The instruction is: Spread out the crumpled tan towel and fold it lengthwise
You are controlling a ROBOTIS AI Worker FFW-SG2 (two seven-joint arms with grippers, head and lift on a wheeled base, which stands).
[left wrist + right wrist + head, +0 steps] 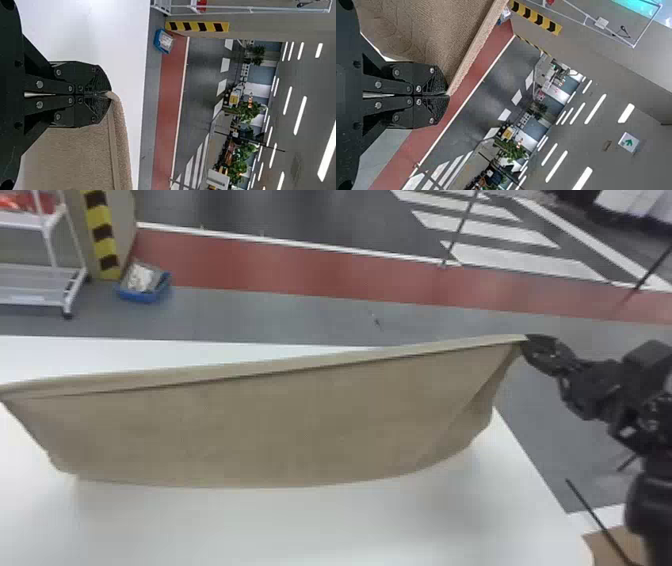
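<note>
Towel (280, 420) spread over the counter (300, 530) is what you have to manage, so read it from its left end. Above the left part of the counter, your left tool (111, 94) is closed narrow on one corner of the tan cloth, fingertips pinching only a small bit of it. Across the middle, the upper border runs fairly straight and the body falls in a smooth sag, its lower edge bowing over the counter. Expect it light and limp, with enough nap to grip well, nothing fragile; it should follow your tools but never hold a shape by itself. Toward the counter's far right corner, your right tool (448, 95) is also pinched narrow, on the other upper corner, where slanting creases run down. Those two corners look the right holds for folding; keep both firm, since such shallow bites could slip if you pull hard.
</note>
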